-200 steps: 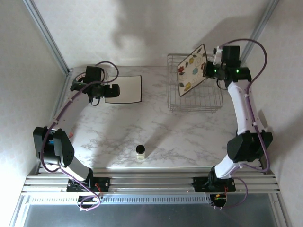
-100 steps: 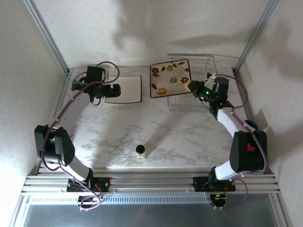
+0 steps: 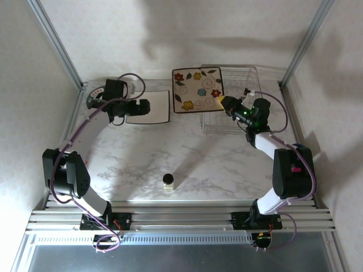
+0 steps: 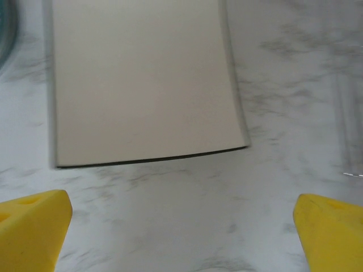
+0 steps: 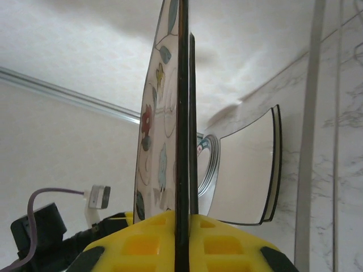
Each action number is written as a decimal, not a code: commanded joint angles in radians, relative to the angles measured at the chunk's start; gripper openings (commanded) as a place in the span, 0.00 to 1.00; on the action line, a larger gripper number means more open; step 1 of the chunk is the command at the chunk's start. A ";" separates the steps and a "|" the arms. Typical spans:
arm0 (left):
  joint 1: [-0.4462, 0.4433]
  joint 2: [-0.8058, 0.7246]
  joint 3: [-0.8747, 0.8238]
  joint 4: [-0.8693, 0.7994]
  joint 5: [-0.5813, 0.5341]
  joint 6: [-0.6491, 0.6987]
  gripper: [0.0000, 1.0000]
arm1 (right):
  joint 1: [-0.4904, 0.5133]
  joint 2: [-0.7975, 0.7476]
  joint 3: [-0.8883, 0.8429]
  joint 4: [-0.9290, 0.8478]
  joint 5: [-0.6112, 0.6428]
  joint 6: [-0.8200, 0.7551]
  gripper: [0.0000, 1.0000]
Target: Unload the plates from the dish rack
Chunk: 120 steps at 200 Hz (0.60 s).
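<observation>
Swinging left out of the dish rack (image 3: 218, 120), the square flowered plate (image 3: 197, 90) now hangs at upper centre, its corner clamped in the right end effector (image 3: 222, 101), freed and ready to set down. The right arm is raised over the rack; the left end effector (image 3: 146, 106) gapes wide above the cream plate (image 3: 156, 107) on the bench (image 3: 170, 153).

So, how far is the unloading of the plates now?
Done: a cream square plate lies flat on the table, a teal-rimmed round plate near it. In hand: the right gripper, jaws shut, holds a flowered square plate lifted out of the dish rack. Left: setting it down; the rack's visible part shows no other plates.
</observation>
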 commanded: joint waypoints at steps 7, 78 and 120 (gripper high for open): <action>-0.009 -0.046 -0.053 0.237 0.384 -0.095 1.00 | 0.024 -0.002 0.056 0.245 -0.075 0.043 0.00; -0.008 0.041 -0.114 0.535 0.675 -0.302 0.95 | 0.076 0.045 0.136 0.223 -0.163 0.023 0.00; -0.008 0.070 -0.116 0.537 0.683 -0.317 0.76 | 0.080 0.053 0.151 0.211 -0.178 0.014 0.00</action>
